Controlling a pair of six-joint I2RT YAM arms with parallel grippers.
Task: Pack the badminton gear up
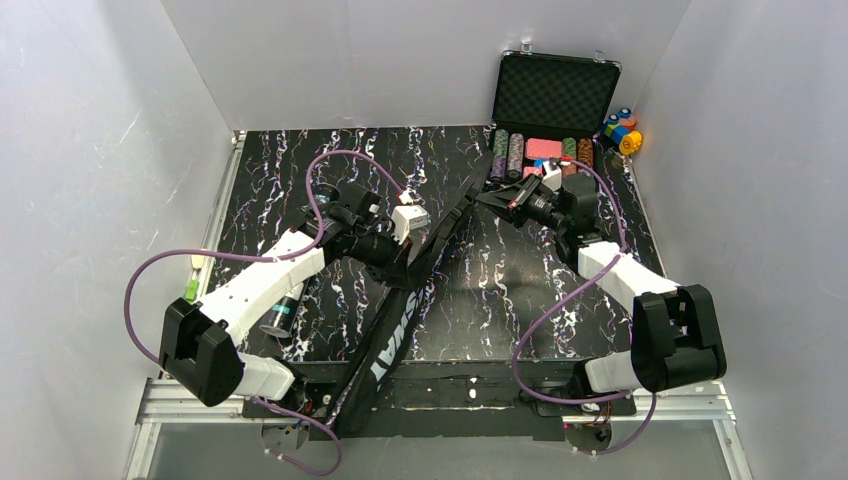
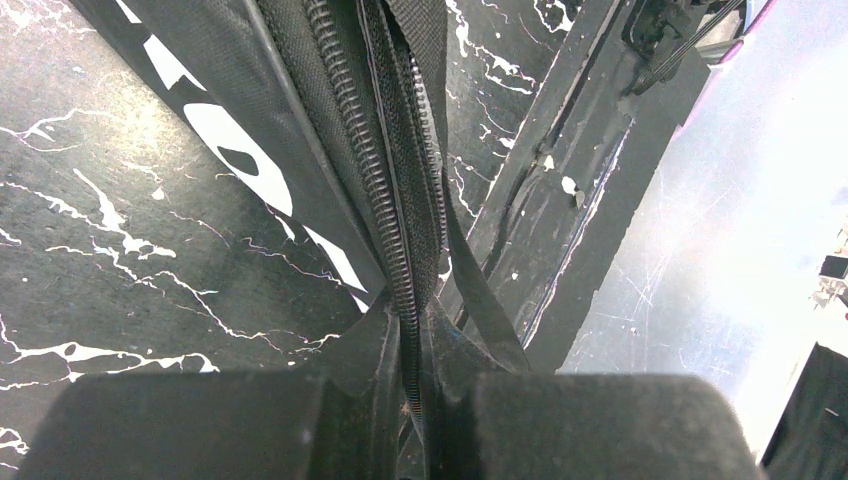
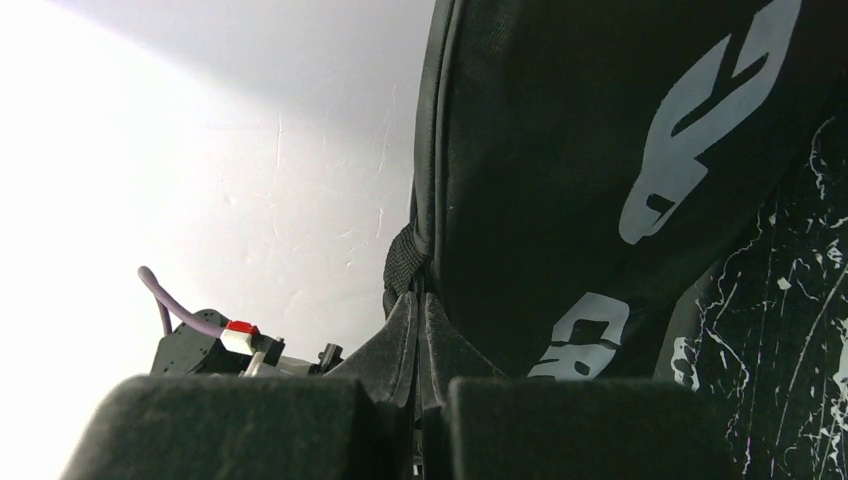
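**Top external view: both grippers clamped on the bag**

From above, the bag [image 1: 388,345] lies as a long diagonal strip on the table [image 1: 500,290]. It runs from the near edge between the two arm bases out toward the far middle.

The left gripper [image 2: 415,415] is clenched on the bag about halfway along. In the left wrist view its fingers [image 2: 200,430] are pressed together on the zipper [image 2: 395,200] seam. The zipper runs straight ahead of the fingertips, and the white lettering [image 2: 230,150] is on the panel to their left.

The right gripper [image 3: 420,420] is clenched on the bag's far end. In the right wrist view a fold of black fabric is pinched between its pads [image 3: 580,430]. A small webbing loop [image 3: 400,265] sits just ahead of them, and the bag's printed side rises ahead and to the right.

The two grippers are apart, with a stretch of bag between them. The tube [image 1: 285,310] lies behind the left gripper, under that arm's forearm. The chip case [image 1: 555,95] stands open beyond the right gripper, with coloured blocks [image 1: 622,132] beside it.
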